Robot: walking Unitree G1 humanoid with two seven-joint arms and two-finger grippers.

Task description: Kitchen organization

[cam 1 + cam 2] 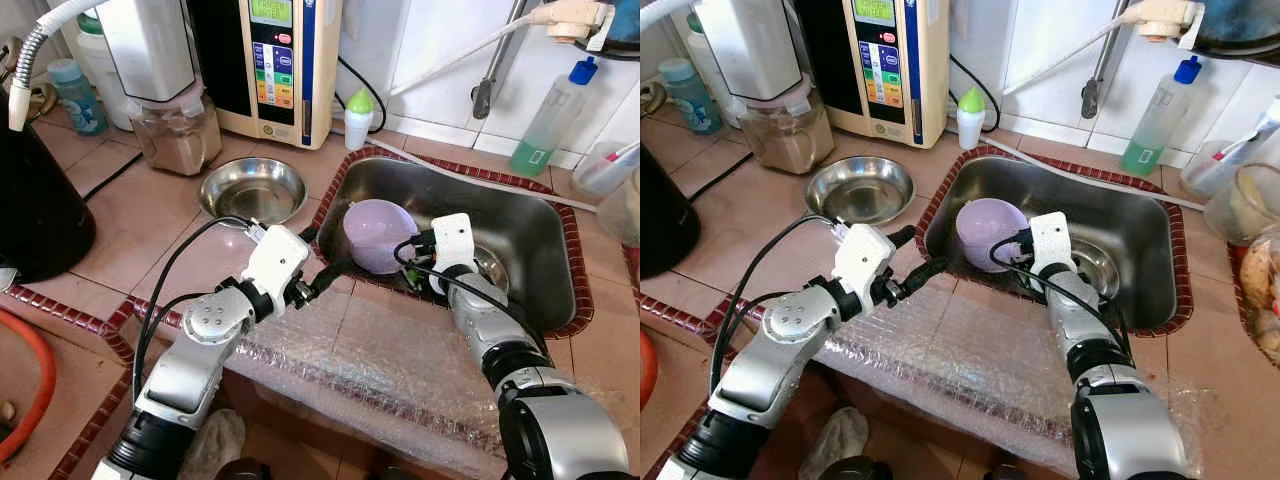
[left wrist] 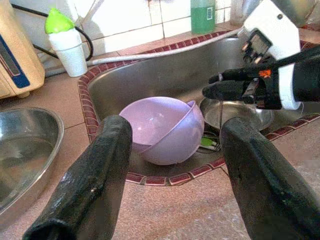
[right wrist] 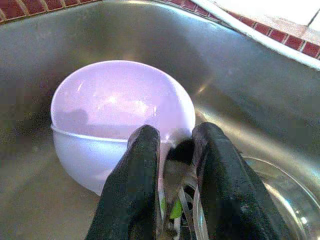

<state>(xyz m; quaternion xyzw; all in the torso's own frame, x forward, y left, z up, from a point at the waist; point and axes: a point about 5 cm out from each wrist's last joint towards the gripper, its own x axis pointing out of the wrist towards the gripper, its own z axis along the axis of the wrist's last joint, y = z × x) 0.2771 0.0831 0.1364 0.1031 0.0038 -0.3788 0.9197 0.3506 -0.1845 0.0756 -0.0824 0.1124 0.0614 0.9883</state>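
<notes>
Count from my position: one steel sink (image 1: 540, 235). One lilac bowl (image 1: 378, 232) inside it. Two steel bowls, one on the counter (image 1: 253, 189) and one in the sink (image 2: 239, 113). One green-capped white bottle (image 1: 358, 118). One bottle of green liquid (image 1: 549, 122).

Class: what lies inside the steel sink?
Inside the sink: a tilted lilac bowl, a steel dish beside it, and the right gripper. The floor beneath them is bare steel.
</notes>
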